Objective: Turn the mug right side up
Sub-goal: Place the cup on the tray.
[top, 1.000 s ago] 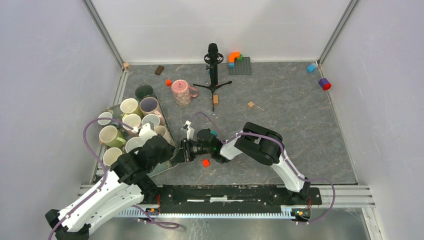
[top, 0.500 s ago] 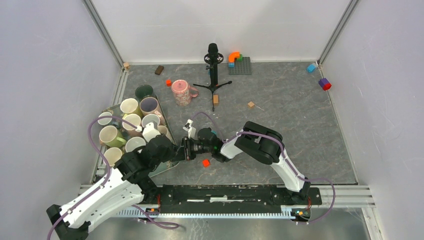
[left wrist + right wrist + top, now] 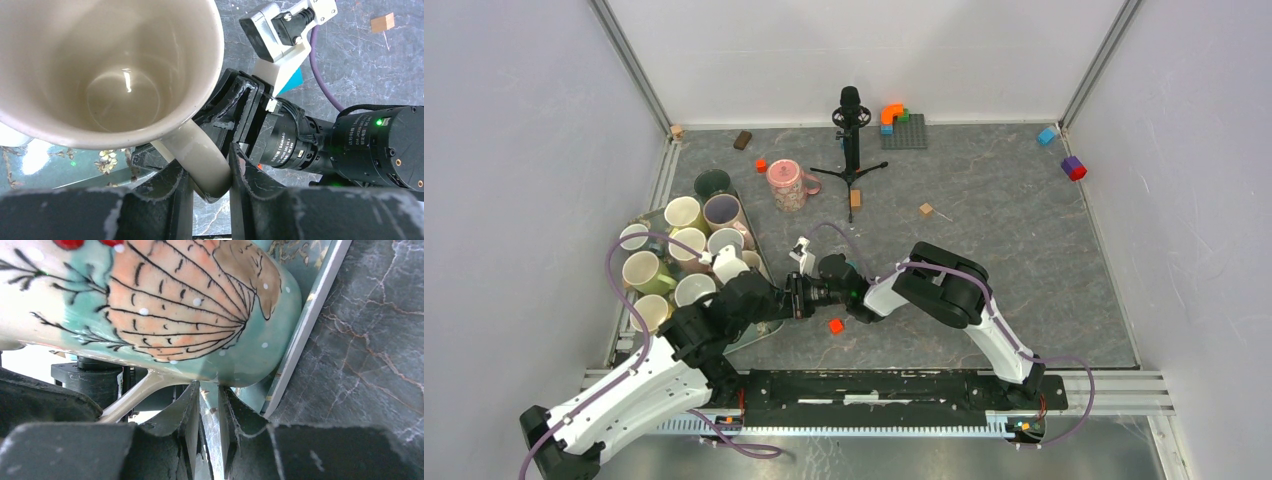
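**Holding a mug by its handle**

The left gripper (image 3: 207, 186) holds the mug (image 3: 115, 60) tight. Its two fingers (image 3: 172, 192) squeeze the mug's handle (image 3: 197, 157) from both sides. The cup part sits just past the fingertips and up to one side. Its open mouth faces the left wrist camera, so you can look right down to the bottom.

The right gripper (image 3: 240, 115) is on the far side of the handle, pointing back at the left gripper. The two grippers are nose to nose. In the right wrist view, the mug's painted side (image 3: 175, 305) fills the space just past the right gripper's fingers (image 3: 192, 407). Those fingers are close together, with only a thin gap. I cannot tell if they pinch any part of the mug.

The edge of a tray (image 3: 300, 340) is just past the mug, and the dark table (image 3: 360, 365) is beside it. A small red block (image 3: 835, 325) lies near the right gripper.
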Robot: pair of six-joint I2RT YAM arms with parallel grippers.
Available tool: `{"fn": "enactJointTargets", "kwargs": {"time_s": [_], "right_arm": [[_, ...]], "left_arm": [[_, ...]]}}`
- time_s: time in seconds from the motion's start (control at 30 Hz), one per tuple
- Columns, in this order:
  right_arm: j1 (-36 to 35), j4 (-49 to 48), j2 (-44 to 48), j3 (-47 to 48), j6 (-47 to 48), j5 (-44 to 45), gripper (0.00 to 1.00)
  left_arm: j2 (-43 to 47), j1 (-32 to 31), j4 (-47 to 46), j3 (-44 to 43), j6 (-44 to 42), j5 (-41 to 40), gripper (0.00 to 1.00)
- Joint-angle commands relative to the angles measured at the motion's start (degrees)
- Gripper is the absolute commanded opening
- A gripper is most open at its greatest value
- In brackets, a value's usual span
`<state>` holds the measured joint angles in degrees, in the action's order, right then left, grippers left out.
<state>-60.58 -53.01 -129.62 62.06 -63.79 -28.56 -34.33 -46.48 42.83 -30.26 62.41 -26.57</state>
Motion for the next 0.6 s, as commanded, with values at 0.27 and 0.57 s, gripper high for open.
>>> {"fn": "enactJointTargets", "kwargs": {"time_s": [0.27, 0.57], "right_arm": [[0.6, -0.8, -1.6, 3.2, 1.4, 2.2, 0.25], [0.8, 0.4, -1.8, 3.9, 2.2, 2.1, 0.25]], "left_arm": [[-4.4, -0.6, 5.8, 7.5, 7.9, 11.8, 0.15], [-3.7, -0.6, 5.8, 8.9, 9.2, 12.5, 0.19]]}}
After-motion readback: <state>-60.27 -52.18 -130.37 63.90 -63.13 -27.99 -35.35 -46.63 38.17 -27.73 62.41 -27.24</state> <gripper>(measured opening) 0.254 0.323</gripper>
